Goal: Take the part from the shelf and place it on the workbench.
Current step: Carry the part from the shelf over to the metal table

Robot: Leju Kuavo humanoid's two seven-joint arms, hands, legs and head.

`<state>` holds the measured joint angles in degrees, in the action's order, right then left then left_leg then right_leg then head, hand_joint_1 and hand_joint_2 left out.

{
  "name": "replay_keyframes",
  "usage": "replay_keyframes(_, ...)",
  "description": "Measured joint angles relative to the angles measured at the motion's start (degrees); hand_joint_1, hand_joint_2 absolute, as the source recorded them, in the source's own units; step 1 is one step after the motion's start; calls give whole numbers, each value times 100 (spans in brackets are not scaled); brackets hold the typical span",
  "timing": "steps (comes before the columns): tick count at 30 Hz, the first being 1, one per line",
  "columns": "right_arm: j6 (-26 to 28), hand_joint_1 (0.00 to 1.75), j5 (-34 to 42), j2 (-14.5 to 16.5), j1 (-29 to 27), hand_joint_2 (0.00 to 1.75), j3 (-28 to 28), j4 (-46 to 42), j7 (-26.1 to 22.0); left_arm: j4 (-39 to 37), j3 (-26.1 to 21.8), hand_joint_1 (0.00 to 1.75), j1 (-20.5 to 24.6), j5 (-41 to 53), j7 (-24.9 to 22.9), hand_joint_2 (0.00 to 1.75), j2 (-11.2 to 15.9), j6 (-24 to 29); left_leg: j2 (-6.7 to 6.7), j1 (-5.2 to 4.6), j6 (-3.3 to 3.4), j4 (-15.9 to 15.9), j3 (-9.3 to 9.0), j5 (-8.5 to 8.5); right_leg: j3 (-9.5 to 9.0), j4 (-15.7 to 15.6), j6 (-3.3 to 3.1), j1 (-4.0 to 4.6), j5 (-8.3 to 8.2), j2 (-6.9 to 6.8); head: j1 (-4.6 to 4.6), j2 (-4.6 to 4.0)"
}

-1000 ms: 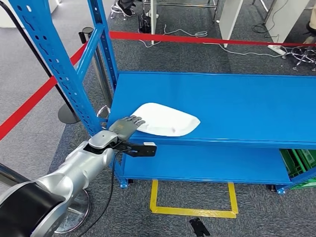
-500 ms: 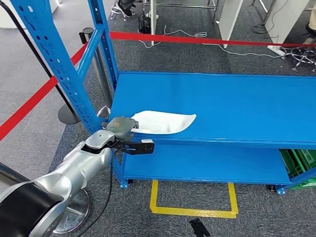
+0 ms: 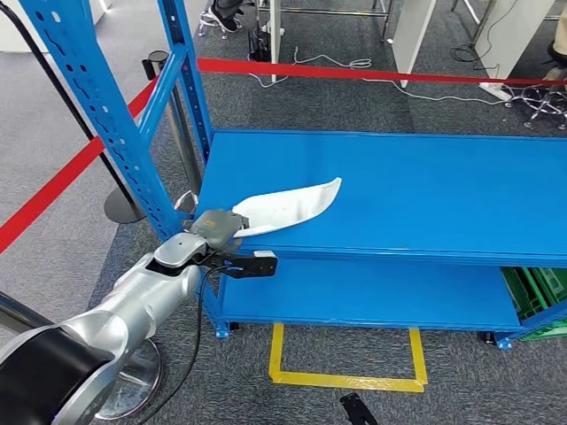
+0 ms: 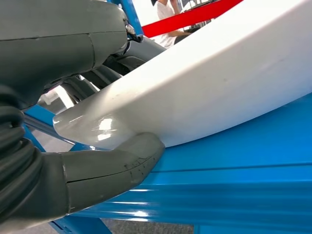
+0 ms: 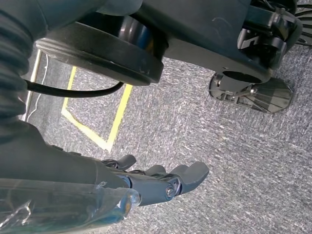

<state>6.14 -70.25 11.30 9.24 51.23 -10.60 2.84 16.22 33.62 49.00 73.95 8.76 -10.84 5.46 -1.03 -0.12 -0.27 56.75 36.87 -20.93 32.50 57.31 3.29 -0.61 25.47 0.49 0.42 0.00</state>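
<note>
No brand, label or writing can be read anywhere. There is one white part (image 3: pixel 289 209), a long curved plastic shell pointed at its far end. The left hand (image 3: pixel 215 227) grasps it at the rounded near end: in the left wrist view the thick grey thumb (image 4: pixel 110 168) presses under the part (image 4: pixel 206 87) and the darker fingers (image 4: pixel 92 83) lie over its top. The near end sits at the front left corner of the blue shelf (image 3: pixel 428 195), while the pointed far end tilts up clear of the shelf board. One lower shelf board (image 3: pixel 375 297) lies beneath. One red barrier tape (image 3: pixel 347 73) runs behind the shelf, and one yellow floor marking (image 3: pixel 347 376) lies in front of it. The right hand (image 5: pixel 162 183) hangs over grey carpet (image 5: pixel 228 161), released, its fingers loosely apart and holding nothing.
</note>
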Motion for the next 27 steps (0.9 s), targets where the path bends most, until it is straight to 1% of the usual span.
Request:
replay_keyframes(9,2,0,-24,0,-1,175,0,0,-2,0,4,175,4,89,27,175,10,-5,0,0,0,-1,-4,0,-4,0,0,0,0,0,1,0)
replay_keyframes(19,10,0,-35,0,-4,175,4,0,-33,0,-9,175,2,-20,93,175,46,339,0,0,0,-1,-5,0,-4,0,0,0,0,0,0,0)
replay_keyframes(27,22,0,-33,0,-7,175,15,0,-39,0,-31,175,1,-22,94,175,46,384,0,0,0,-1,-4,0,-3,0,0,0,0,0,0,0)
